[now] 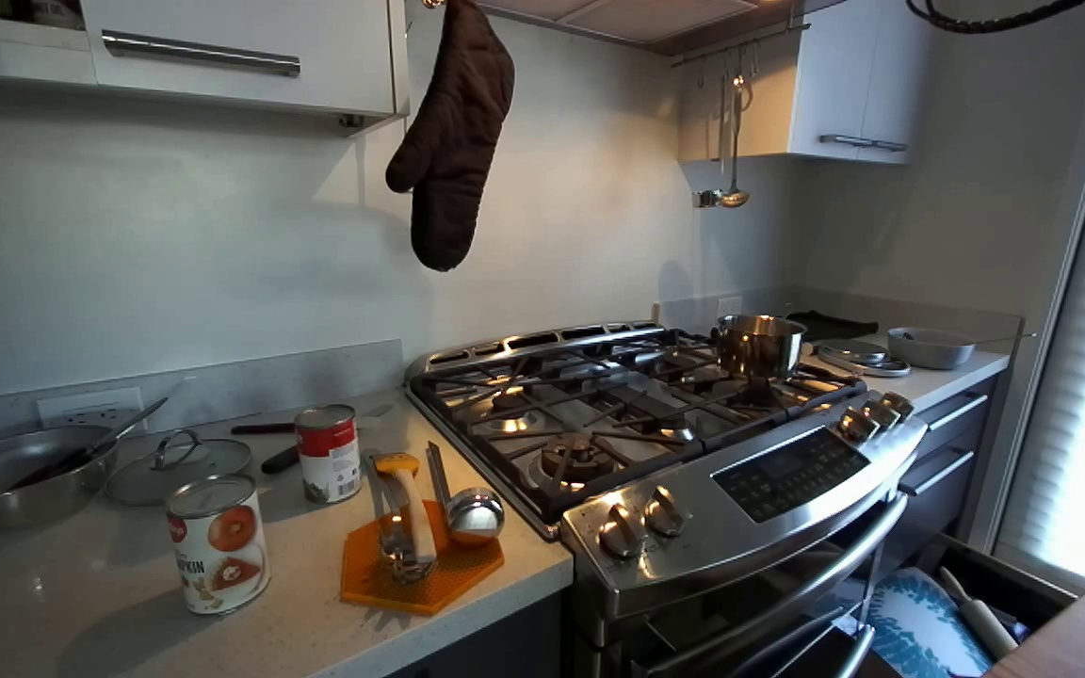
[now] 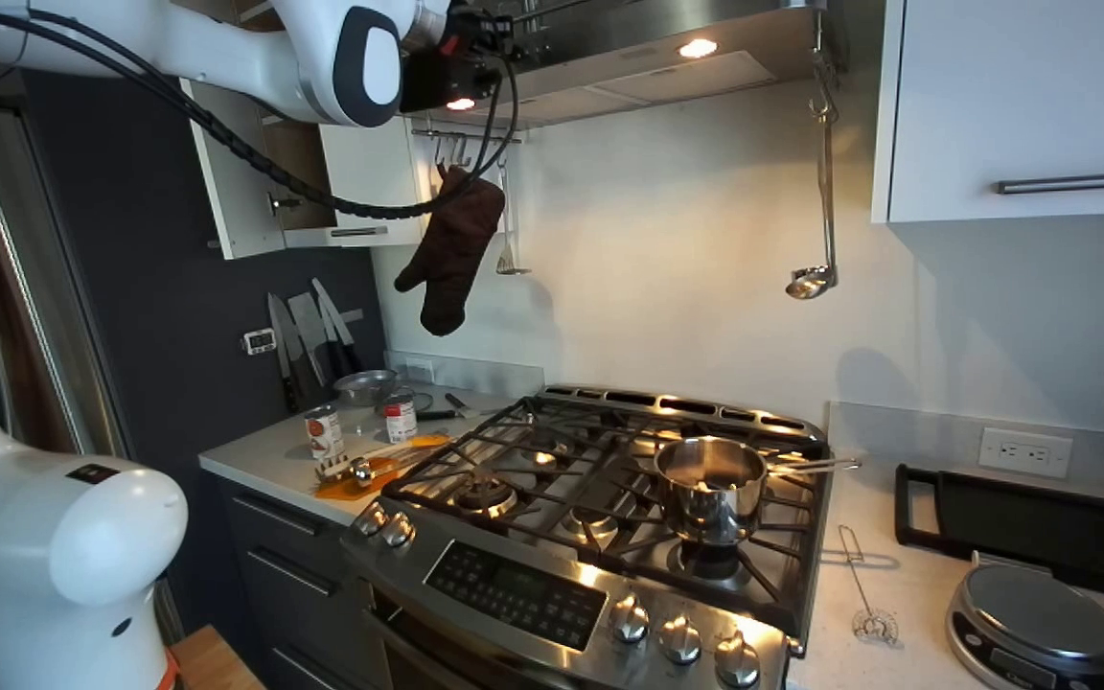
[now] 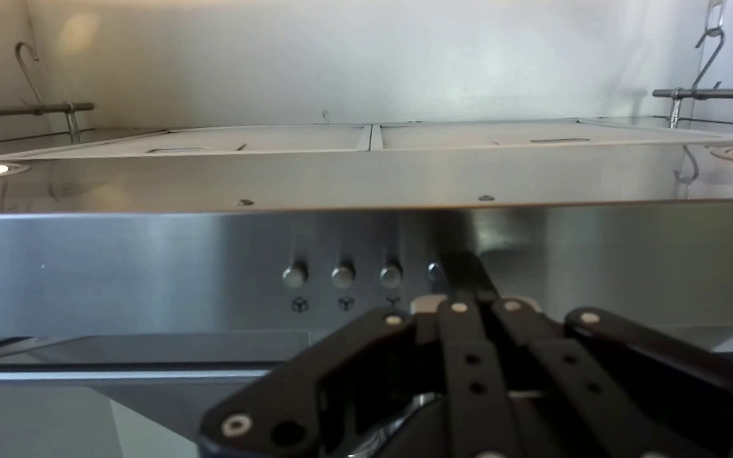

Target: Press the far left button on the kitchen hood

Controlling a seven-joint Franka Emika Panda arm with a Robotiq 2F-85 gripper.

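The kitchen hood (image 2: 609,48) is a wide steel slab above the stove. Its lower edge also shows in an exterior view (image 1: 590,17). The wrist view stands upside down and shows the hood's front panel (image 3: 131,273) below its underside. Round buttons (image 3: 343,275) sit in a row on the panel, with small fan marks by them. The button at the row's right end in this view (image 3: 433,271) is partly hidden by my fingertips. My gripper (image 3: 466,277) is shut and empty, its tips at or close to the panel beside that button; contact cannot be told. The gripper also shows in an exterior view (image 2: 525,43).
A brown oven mitt (image 2: 456,254) hangs from a rail beside the hood. A ladle (image 2: 822,211) hangs at the other side. Below are the stove (image 2: 600,479) and a steel pot (image 2: 710,498). White wall cabinets (image 2: 1022,105) flank the hood. A cable (image 2: 255,163) loops from the arm.
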